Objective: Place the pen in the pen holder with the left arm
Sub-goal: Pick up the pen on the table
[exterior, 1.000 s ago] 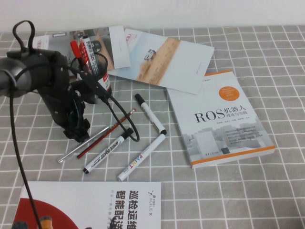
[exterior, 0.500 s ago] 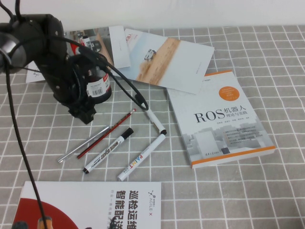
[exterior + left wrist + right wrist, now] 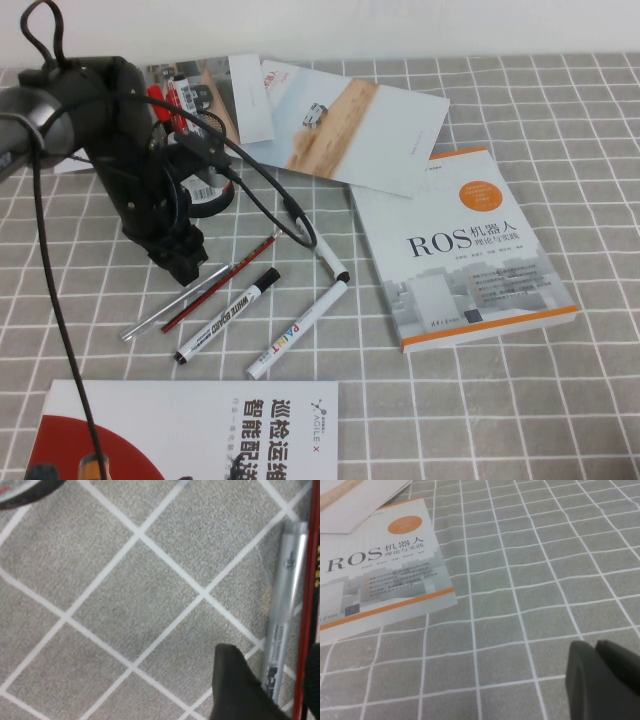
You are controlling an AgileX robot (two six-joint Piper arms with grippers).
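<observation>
Left gripper [image 3: 178,262] hangs right above pen [image 3: 178,302], fingers parted astride its middle, nothing held. Pen lies flat on cloth, long axis diagonal, beside pencil [image 3: 222,279]. Right gripper [image 3: 605,680] parked far off, fingers together, empty.

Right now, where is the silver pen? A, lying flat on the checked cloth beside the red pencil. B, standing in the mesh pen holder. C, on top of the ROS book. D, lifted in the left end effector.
A: the pen lies flat on the cloth alongside the red pencil, with the left end effector just above its middle, not gripping it.
</observation>
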